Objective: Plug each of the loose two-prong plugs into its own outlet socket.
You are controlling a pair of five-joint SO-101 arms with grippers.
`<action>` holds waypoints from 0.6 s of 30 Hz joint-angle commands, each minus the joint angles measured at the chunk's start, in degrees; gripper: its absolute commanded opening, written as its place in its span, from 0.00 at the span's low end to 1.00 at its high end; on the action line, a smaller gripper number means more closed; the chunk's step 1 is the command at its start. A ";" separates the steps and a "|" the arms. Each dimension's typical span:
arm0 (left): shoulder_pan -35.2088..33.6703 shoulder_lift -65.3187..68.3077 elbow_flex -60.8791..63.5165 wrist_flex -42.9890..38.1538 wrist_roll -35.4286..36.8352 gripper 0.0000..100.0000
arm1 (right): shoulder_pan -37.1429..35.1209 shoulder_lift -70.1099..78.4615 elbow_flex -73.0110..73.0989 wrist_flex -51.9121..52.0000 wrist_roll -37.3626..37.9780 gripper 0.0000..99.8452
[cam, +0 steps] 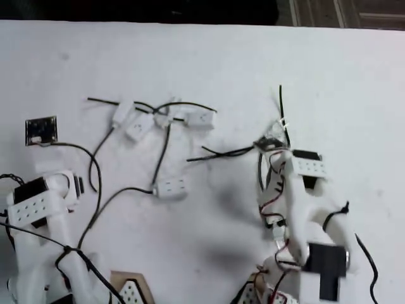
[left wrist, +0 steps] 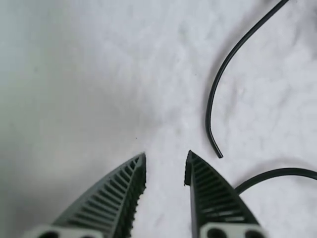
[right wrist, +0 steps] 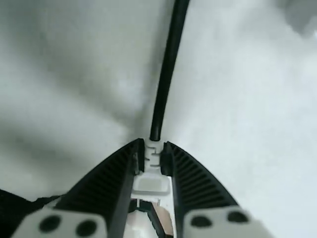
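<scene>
My right gripper [right wrist: 153, 151] is shut on a white two-prong plug [right wrist: 151, 183], and the plug's black cable [right wrist: 166, 74] runs away over the white table. In the high view this gripper [cam: 271, 144] sits right of centre, its cable [cam: 218, 152] trailing toward the back. Three white socket and plug blocks [cam: 139, 126] [cam: 198, 118] [cam: 120, 112] lie clustered at the upper middle, and another block [cam: 172, 187] lies lower, on its own cable. My left gripper [left wrist: 166, 162] hovers open over bare table, beside a loose black cable end [left wrist: 217, 152].
A small black board [cam: 41, 130] lies at the far left with a cable [cam: 95, 166] curling from it. The left arm [cam: 38, 202] stands at the lower left. Black cables cross among the blocks. A wooden piece [cam: 130, 290] sits at the front edge.
</scene>
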 commanded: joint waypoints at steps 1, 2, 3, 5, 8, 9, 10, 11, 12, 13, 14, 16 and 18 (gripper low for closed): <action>0.22 -1.71 -0.26 -0.88 0.26 0.14 | 2.15 -10.86 -0.88 5.14 0.70 0.02; 0.22 -1.71 -0.26 -0.88 0.26 0.14 | 2.68 -14.29 -0.88 5.93 0.70 0.02; 0.22 -1.71 -0.26 -0.88 0.18 0.14 | 3.21 -18.07 -0.88 6.55 0.70 0.02; 0.22 -1.71 -0.18 -0.88 0.09 0.14 | 4.18 -25.89 -0.88 7.43 0.70 0.02; 0.22 -1.71 -0.18 -0.88 0.09 0.14 | 4.97 -36.88 -0.88 7.78 0.70 0.02; 0.22 -1.71 -0.18 -0.88 0.09 0.14 | 5.05 -39.96 -0.88 7.87 0.53 0.02; 0.22 -1.71 -0.18 -0.88 0.00 0.15 | 4.97 -42.68 -0.88 7.87 0.44 0.02; 0.22 -1.63 -0.18 -0.88 0.00 0.15 | 4.70 -45.05 -0.88 7.87 0.35 0.02; 0.22 -1.63 -0.18 -0.88 0.00 0.15 | 4.62 -46.99 -0.97 7.87 0.35 0.02; 0.22 -1.63 -0.18 -0.88 0.00 0.15 | 4.26 -48.40 -0.97 7.34 0.26 0.02; 0.22 -1.63 -0.18 -0.88 0.00 0.15 | 3.47 -49.27 -1.14 6.73 0.18 0.02; 0.22 -1.63 -0.18 -0.88 0.00 0.15 | 2.07 -49.27 -2.29 5.32 -2.29 0.02; 0.13 -1.63 -0.18 -0.88 0.00 0.15 | 1.45 -48.13 -4.22 3.47 -5.19 0.02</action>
